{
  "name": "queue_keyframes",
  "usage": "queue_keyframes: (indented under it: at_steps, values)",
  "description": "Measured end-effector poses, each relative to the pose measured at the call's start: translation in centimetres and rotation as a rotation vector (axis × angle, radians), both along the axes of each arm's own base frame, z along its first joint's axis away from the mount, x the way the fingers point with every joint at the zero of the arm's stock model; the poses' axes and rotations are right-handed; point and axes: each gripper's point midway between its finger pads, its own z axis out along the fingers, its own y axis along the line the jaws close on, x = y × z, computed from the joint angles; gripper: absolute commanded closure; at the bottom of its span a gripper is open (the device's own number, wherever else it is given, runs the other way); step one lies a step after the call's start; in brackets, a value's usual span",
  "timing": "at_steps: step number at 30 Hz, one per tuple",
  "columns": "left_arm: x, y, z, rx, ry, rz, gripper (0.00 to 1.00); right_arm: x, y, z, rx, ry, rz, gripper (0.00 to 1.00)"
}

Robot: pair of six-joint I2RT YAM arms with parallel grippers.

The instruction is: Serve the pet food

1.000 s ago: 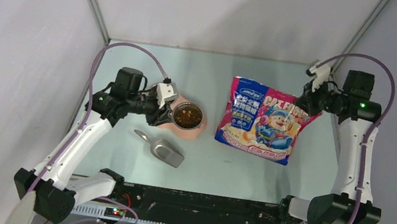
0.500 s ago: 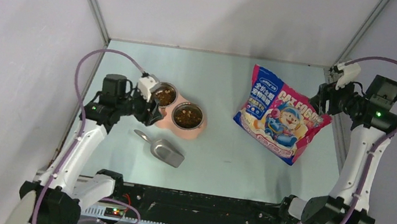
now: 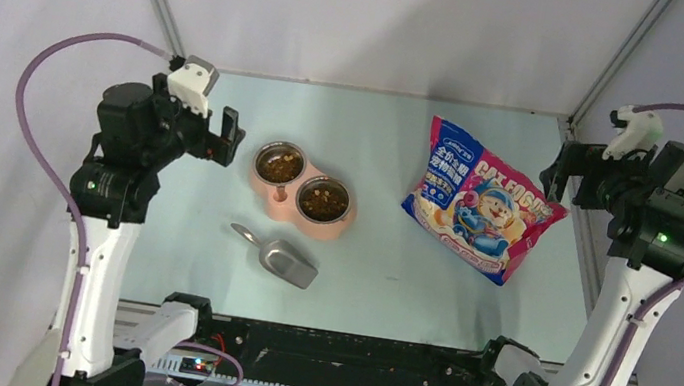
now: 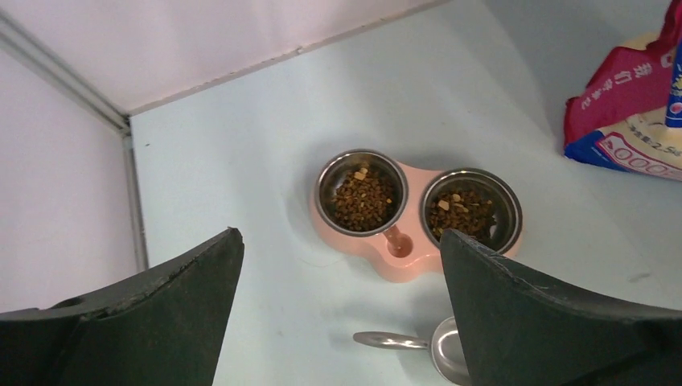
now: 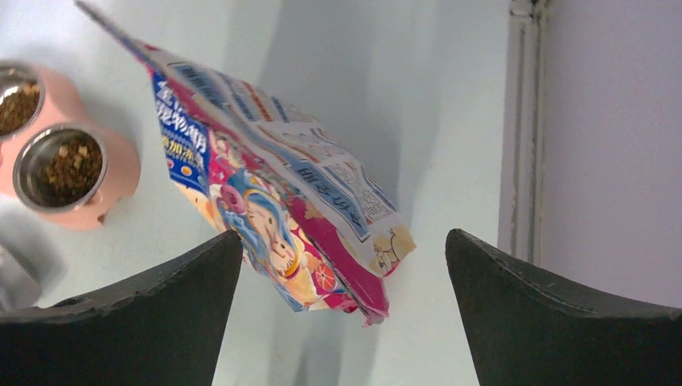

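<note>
Both arms have pulled back since a second ago: the left gripper [image 3: 227, 140] was above the feeder [image 3: 287, 208] and is now up and off to the table's [image 3: 386, 280] left-rear. The right gripper [image 3: 554, 177] had the bag [image 3: 482, 213] by its top corner and now sits at the right-rear edge, with the bag ending up further right than it was. Left arm: lower link stands nearly vertical from its base, elbow high, wrist angled toward the feeder, jaws spread wide with nothing between them. Its wrist view looks down between the fingers [image 4: 161, 314] at both bowls, well apart from them. Right arm: same sort of pose, link rising steeply, wrist turned inward over the bag's right corner, jaws wide, clear of the bag. The right wrist view shows the bag below the fingers [image 5: 145, 314], standing upright. Pet food [image 3: 279, 166] sits in both steel bowls of the pink feeder, left-centre of the table, a loose brown heap in each. The scoop [image 3: 286, 261] lies on the table just in front of the feeder, handle pointing left, touching nothing. The bag is right of the feeder, apart from it, standing upright, print side facing the table's front.
</note>
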Motion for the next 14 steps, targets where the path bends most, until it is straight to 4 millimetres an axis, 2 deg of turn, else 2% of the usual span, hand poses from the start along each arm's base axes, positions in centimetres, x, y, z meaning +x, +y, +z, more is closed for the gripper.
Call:
queue_keyframes:
  at_steps: [3, 6, 12, 14]
  values:
    - [-0.6, 0.8, 0.8, 0.008, -0.009, 0.044, 0.00, -0.1, -0.9, 0.2, 0.028, 0.015, -0.086, 0.00]
    - [-0.9, 1.7, 1.4, -0.001, -0.005, 0.095, 0.00, -0.9, -0.7, 1.4, 0.043, -0.018, -0.115, 0.00]
    - [-1.4, 2.7, 4.1, -0.036, -0.052, 0.169, 0.00, -2.8, 0.2, 8.0, 0.027, -0.208, -0.125, 0.01]
    - [-1.6, 2.8, 4.6, -0.070, -0.060, 0.197, 0.00, -3.4, 0.6, 9.3, 0.036, -0.247, -0.126, 0.00]
